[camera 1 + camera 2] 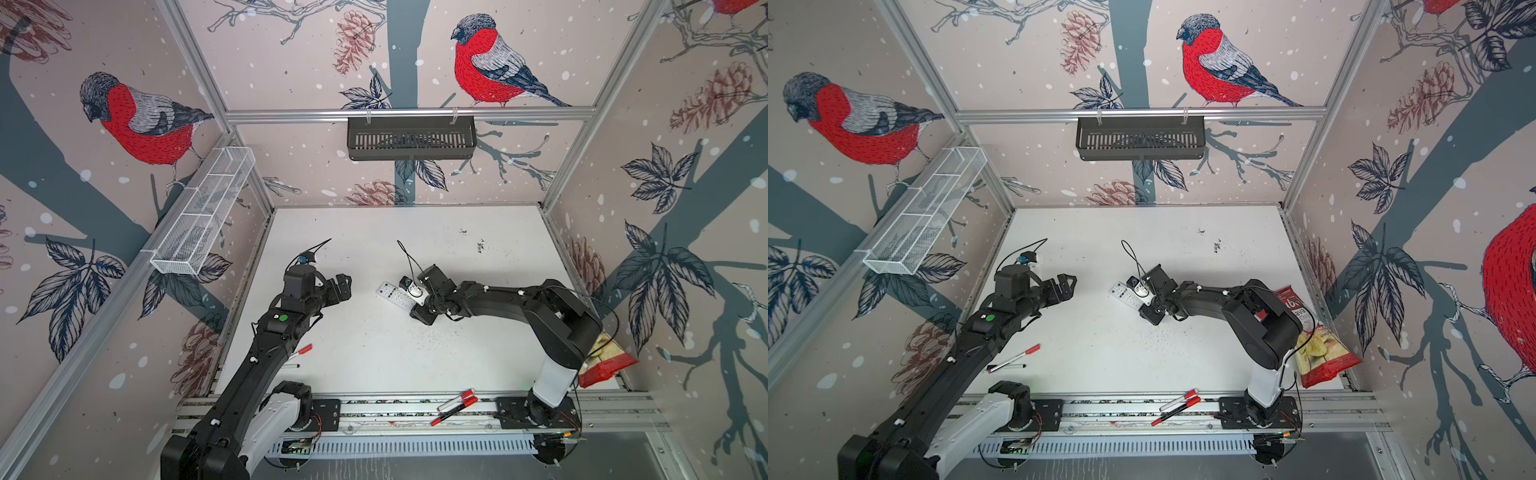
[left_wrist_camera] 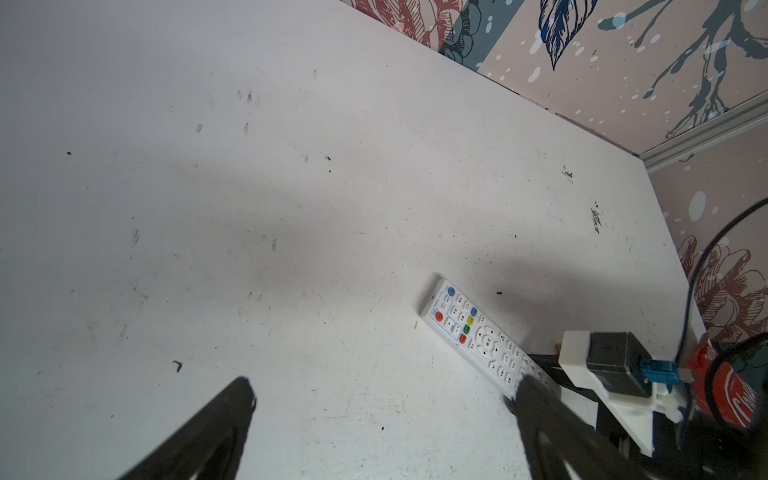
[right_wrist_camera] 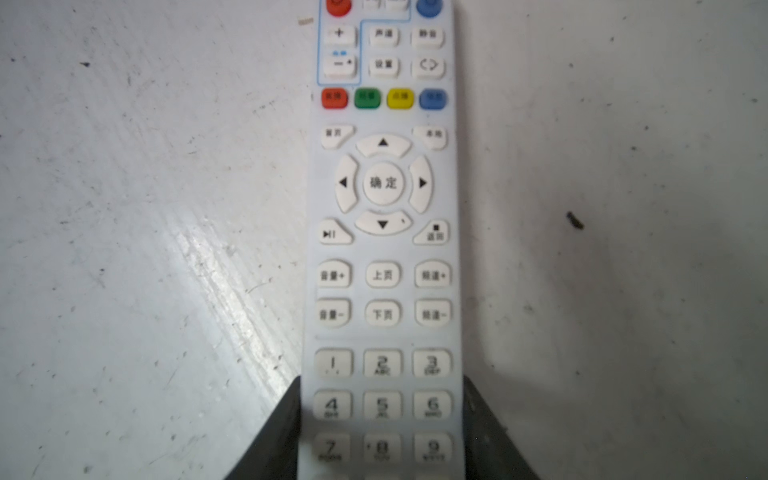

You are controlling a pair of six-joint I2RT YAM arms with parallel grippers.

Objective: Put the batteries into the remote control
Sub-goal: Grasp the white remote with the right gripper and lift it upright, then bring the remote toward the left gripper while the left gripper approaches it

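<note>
The white remote control (image 1: 390, 294) (image 1: 1122, 292) lies buttons up on the white table (image 1: 374, 357), a little left of the middle. In the right wrist view the remote control (image 3: 382, 249) runs lengthwise between the two dark fingers, which press its long sides by the number keys. My right gripper (image 1: 406, 305) (image 1: 1138, 302) (image 3: 382, 415) is shut on that end. My left gripper (image 1: 345, 286) (image 1: 1069, 286) (image 2: 386, 390) hovers open to the left of the remote control (image 2: 469, 328), holding nothing. I see no batteries in any view.
Red-and-white marker pens (image 1: 455, 405) lie on the front rail, and another (image 1: 301, 351) lies beside the left arm. A red chip bag (image 1: 1316, 345) sits at the right wall. A black basket (image 1: 411, 137) hangs on the back wall, a white mesh one (image 1: 203, 212) on the left.
</note>
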